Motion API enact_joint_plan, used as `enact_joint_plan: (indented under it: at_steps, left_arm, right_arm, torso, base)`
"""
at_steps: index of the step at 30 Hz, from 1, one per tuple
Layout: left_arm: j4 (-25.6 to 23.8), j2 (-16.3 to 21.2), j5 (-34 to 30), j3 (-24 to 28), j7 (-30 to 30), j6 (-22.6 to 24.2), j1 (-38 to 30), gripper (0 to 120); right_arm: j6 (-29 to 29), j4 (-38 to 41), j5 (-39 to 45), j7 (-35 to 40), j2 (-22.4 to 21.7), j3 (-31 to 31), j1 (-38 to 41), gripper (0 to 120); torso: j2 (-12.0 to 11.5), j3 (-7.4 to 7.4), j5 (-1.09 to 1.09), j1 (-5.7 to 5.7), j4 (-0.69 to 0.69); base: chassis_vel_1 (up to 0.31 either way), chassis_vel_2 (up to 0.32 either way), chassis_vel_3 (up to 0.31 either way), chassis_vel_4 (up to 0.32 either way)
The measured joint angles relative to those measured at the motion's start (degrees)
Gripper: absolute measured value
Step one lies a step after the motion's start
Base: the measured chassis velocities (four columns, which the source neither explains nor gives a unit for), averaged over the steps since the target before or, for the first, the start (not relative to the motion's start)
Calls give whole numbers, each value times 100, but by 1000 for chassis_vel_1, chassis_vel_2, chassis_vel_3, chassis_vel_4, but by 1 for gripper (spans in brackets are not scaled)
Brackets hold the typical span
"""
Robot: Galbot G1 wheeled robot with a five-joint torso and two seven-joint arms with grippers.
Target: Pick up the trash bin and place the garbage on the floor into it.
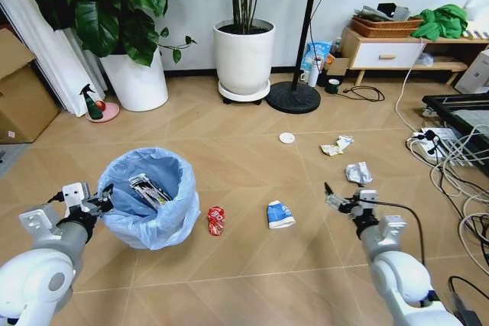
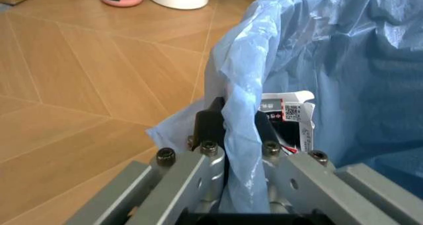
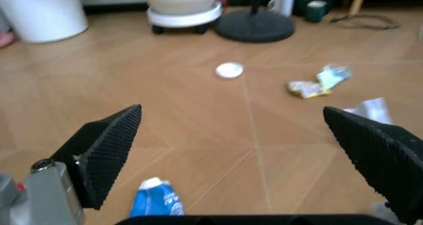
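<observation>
Gripping the trash bin (image 1: 149, 198): left end effector (image 1: 103, 199).

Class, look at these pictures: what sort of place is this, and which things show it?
Probably a living room at home: potted plants in a big white pot, a low wooden cabinet against the wall, and a chevron wooden floor.

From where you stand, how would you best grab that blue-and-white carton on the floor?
Probably from straight above, with the open right gripper. The blue-and-white carton lies flat on the floor, apart from the red can, so its two long sides are free. I would close the fingers across its narrow middle.
</observation>
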Motion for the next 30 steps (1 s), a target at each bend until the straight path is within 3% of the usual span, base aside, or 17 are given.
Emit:
enact_joint_plan:
  at_steps: [8, 14, 30]
  left_arm:
    - [-34, 37, -2, 23, -70, 1, 1, 0]
    - [232, 166, -88, -233, -63, 6, -73, 0]
    - [439, 192, -145, -325, -56, 15, -134, 0]
  right_arm:
    - [-18, -1519, 91, -597, -78, -801, 1166, 100]
    - [-151, -2466, 219, -1189, -142, -1178, 1827, 100]
    - [-479, -4173, 272, -1229, 376, -1882, 2697, 100]
  torso:
    - [0, 0, -2, 0, 1]
    - [0, 0, -4, 0, 1]
    - [0, 0, -3, 0, -1]
  base:
    - [0, 0, 0, 0]
    - [0, 0, 0, 0]
    - [0, 0, 0, 0]
